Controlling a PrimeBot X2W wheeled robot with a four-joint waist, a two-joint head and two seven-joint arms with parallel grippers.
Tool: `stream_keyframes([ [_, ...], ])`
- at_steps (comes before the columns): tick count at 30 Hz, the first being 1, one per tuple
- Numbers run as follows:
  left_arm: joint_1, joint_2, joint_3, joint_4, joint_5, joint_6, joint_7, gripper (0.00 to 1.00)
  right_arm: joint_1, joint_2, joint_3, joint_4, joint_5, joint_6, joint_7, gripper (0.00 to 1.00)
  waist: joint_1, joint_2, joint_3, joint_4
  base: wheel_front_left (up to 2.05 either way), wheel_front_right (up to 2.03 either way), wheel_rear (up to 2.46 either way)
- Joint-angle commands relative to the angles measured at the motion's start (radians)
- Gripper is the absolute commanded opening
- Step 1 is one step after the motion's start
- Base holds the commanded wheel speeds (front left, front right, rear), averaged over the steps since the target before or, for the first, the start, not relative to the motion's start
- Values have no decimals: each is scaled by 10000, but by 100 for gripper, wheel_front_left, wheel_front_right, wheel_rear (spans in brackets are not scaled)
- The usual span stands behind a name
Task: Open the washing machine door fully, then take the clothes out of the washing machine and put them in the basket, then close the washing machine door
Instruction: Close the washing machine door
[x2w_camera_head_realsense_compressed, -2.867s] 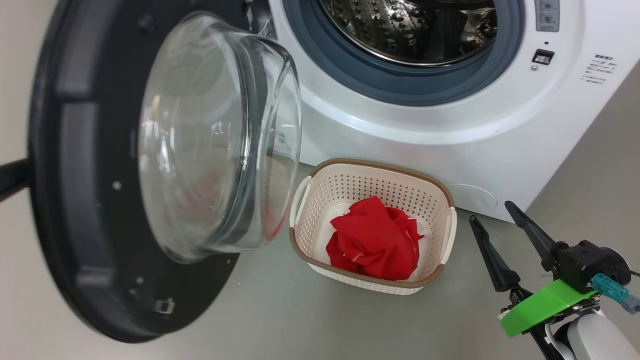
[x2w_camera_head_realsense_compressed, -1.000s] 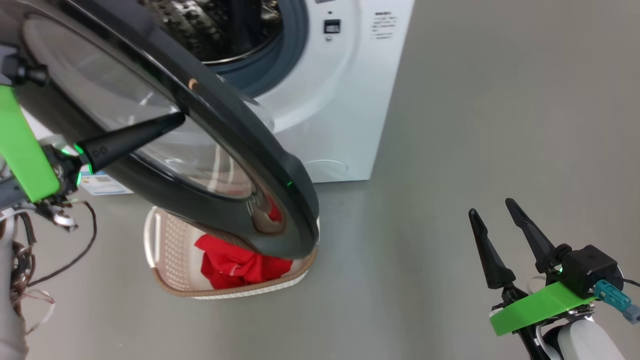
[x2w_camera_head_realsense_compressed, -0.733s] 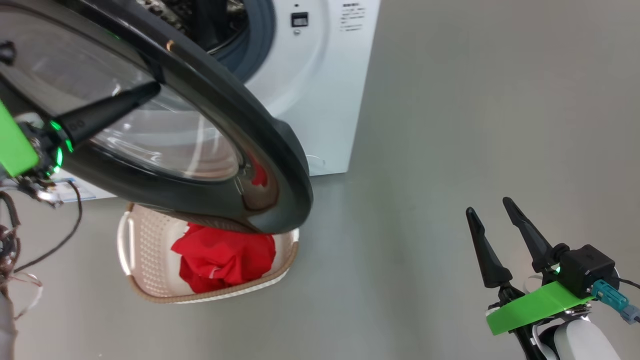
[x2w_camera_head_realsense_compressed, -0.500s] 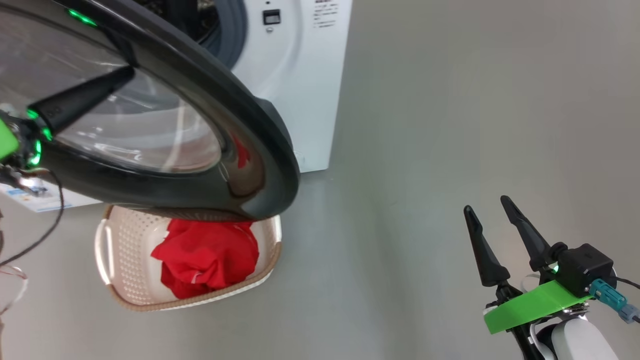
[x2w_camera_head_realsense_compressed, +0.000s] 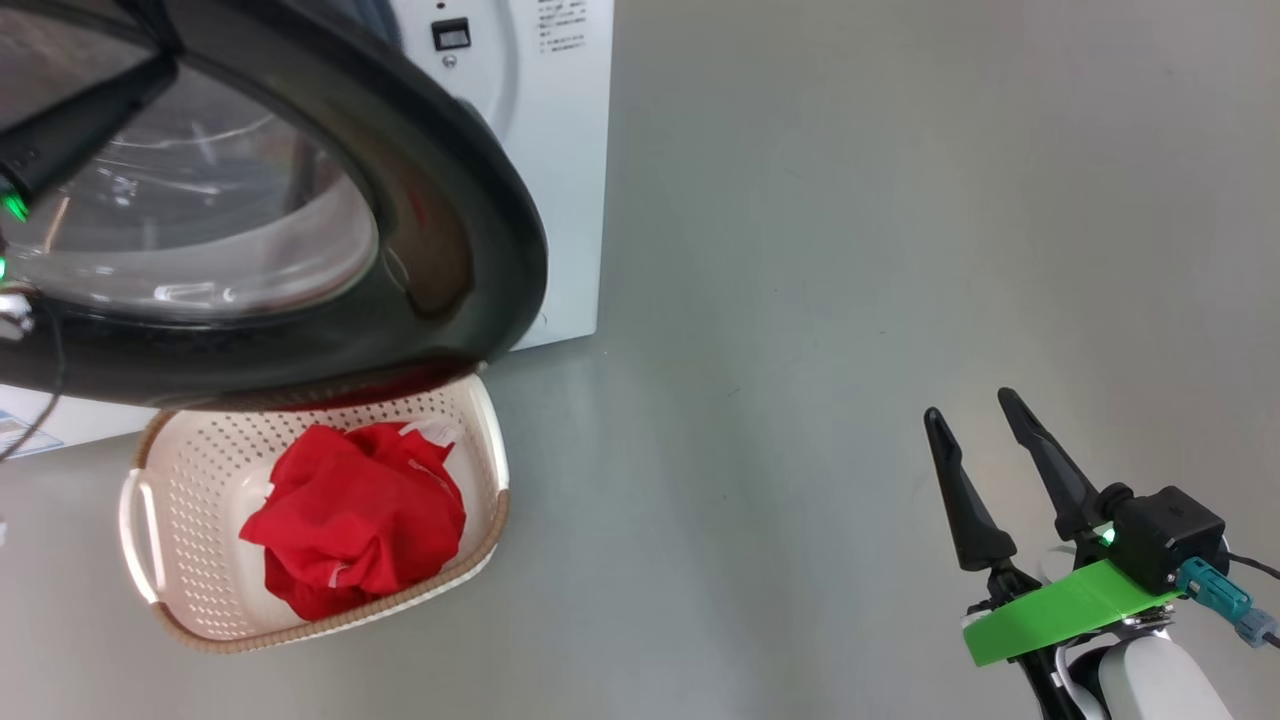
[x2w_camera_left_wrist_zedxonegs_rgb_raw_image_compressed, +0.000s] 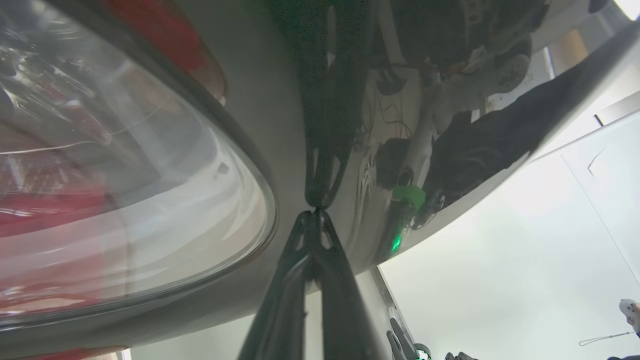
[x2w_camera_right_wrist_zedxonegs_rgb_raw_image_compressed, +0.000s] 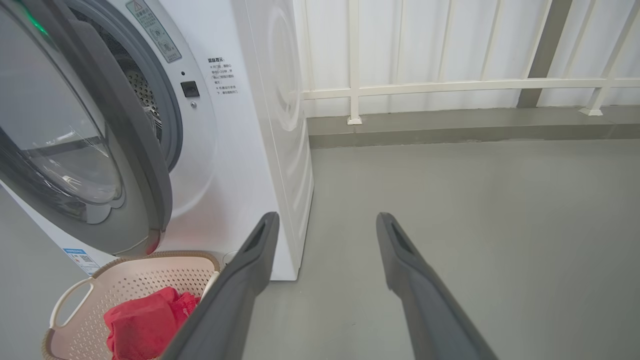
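Closing step: L gripper clenched, tips on washing machine door rim, upper left.
Clothes in basket, lower left; R gripper splayed, lower right. Risk: tips skid off glossy rim, no latch.

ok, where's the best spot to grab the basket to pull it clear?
Likely the white handle on the left end of the basket, from straight above. It stands off the wall as a loop and the floor beside it is bare, while the clothes crowd the near wall and the washing machine door overhangs the far rim.
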Motion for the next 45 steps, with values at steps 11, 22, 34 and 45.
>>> stream_keyframes([
  [11,-447,634,-278,-62,-45,-40,-579,0,-202,21,77,-288,-212,16,-48,100,0,0,97,140,0,0,0],
  [22,1013,650,-553,-823,-513,-40,-1321,36,-160,-244,141,-187,-202,16,-48,100,0,0,-278,888,0,0,0],
  [34,3038,775,-679,-1371,-716,-40,-2654,100,-1,-508,78,-140,-152,16,-48,100,0,0,-609,1726,0,0,0],
  [45,5229,824,-439,-1738,-843,-40,-4531,100,305,-601,-100,-177,-130,16,-48,100,0,0,-737,2205,0,0,0],
])
